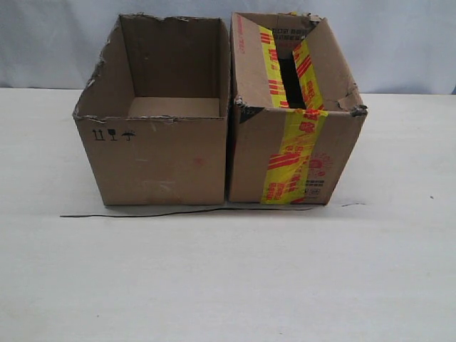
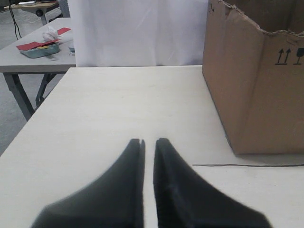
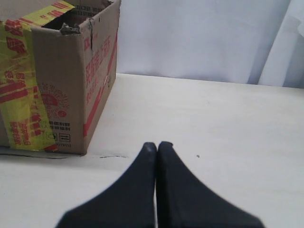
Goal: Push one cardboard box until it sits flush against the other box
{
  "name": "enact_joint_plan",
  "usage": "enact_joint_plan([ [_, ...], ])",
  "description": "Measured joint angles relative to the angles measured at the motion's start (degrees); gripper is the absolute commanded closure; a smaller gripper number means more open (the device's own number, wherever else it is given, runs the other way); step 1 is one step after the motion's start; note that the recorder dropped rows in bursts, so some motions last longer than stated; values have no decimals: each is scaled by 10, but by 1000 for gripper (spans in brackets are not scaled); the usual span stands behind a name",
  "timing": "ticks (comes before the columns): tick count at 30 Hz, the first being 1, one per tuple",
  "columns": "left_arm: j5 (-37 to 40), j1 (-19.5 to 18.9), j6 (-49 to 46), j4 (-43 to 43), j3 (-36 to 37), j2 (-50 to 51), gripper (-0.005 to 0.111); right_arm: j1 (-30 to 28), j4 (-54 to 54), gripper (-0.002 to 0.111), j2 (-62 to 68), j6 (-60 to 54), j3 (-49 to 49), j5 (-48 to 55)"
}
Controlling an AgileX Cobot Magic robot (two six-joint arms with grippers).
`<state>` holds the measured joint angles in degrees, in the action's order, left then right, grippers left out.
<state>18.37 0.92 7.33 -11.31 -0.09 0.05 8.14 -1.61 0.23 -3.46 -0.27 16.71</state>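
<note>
The cardboard box (image 1: 296, 153) with yellow and red tape stands at the right in the exterior view. The other box (image 1: 153, 157), plain brown with a torn rim, stands at its left. Their facing sides run together with only a thin dark seam between them. Neither arm shows in the exterior view. My left gripper (image 2: 149, 141) hovers over bare table, apart from the plain box (image 2: 251, 95), its fingers nearly together and holding nothing. My right gripper (image 3: 157, 145) is shut and empty, well away from the taped box (image 3: 57, 85).
A thin black line (image 1: 178, 212) runs on the table along the front of both boxes. A white backdrop hangs behind. In the left wrist view a second grey table (image 2: 28, 64) with small items stands beyond the table's edge.
</note>
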Motion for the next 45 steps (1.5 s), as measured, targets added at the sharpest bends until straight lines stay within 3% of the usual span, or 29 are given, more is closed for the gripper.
enact_joint_plan([
  [45, 0, 0, 0, 0, 0, 0, 107, 0, 0, 108, 0, 0, 0, 29],
])
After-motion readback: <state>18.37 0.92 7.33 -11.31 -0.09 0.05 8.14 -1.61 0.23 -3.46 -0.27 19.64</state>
